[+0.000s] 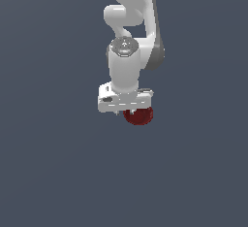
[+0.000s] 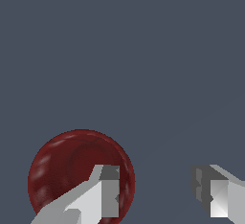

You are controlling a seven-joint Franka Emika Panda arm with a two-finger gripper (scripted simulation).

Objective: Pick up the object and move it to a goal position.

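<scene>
Below my wrist, flat slate-grey ground runs out to every edge of both views, one even tone with no seams, marks or edges that I can pick out. No walls, no horizon; the room gives me nothing but that same dull grey all around.

From the exterior view, my white arm (image 1: 131, 37) comes down from the top of the picture and my gripper (image 1: 127, 108) points straight at the ground. Tucked just under the palm, toward the exterior view's right, sits the object (image 1: 139, 116), a dark red round bowl, partly hidden by the hand above it.

Now the wrist camera: my gripper (image 2: 158, 194) stands wide, two grey fingertips well apart with bare ground between them. One fingertip (image 2: 109, 194) lies across the object (image 2: 67, 170), overlapping its glossy red hollow with pale speckled highlights. The other fingertip (image 2: 215, 196) is off on the far side, over plain grey, nowhere near the bowl. So the object is not between my fingers; it sits beside the gap, mostly outside it. Whether that near fingertip touches it, I cannot tell.
</scene>
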